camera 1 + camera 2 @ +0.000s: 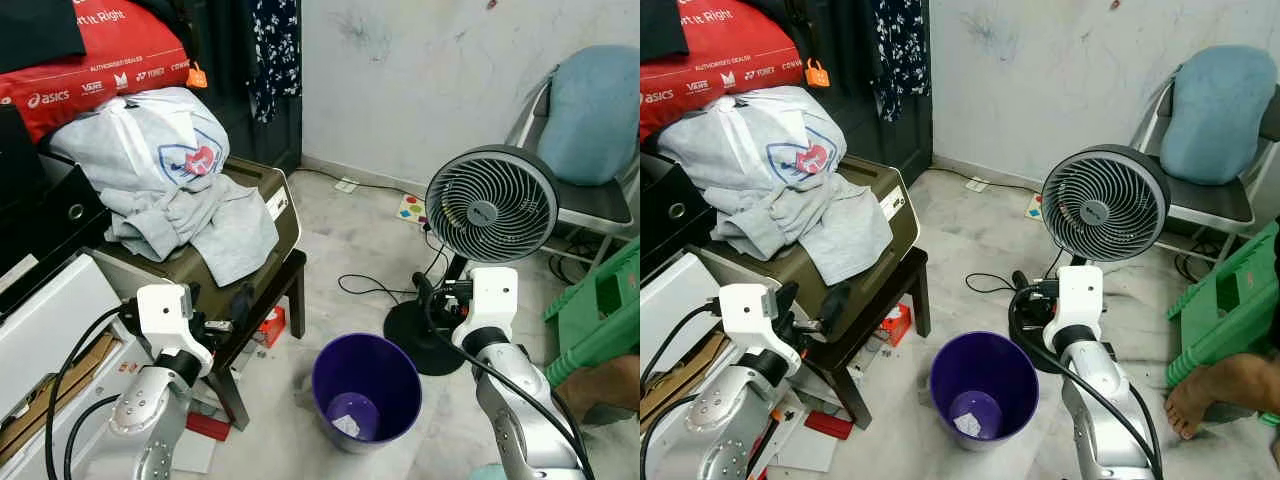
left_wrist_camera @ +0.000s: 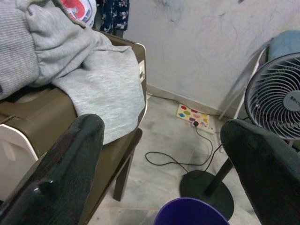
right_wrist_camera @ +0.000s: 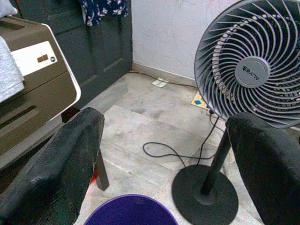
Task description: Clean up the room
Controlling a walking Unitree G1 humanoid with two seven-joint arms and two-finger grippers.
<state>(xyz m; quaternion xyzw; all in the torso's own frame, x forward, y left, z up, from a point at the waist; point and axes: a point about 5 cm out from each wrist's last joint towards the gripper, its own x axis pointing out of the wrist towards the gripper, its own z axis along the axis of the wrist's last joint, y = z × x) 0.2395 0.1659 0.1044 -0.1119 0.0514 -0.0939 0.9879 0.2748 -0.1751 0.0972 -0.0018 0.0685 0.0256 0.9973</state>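
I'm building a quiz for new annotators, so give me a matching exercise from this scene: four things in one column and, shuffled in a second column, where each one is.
Things:
1. grey sweatshirt
2. purple bin
3. pedestal fan
4. blue cushion

Places:
A. on the chair by the wall
B. on the floor between the two arms
C. draped over the brown box on the dark stool
D. standing on the floor behind the bin, on the robot's right

Pairs: 1-C, 2-B, 3-D, 4-A
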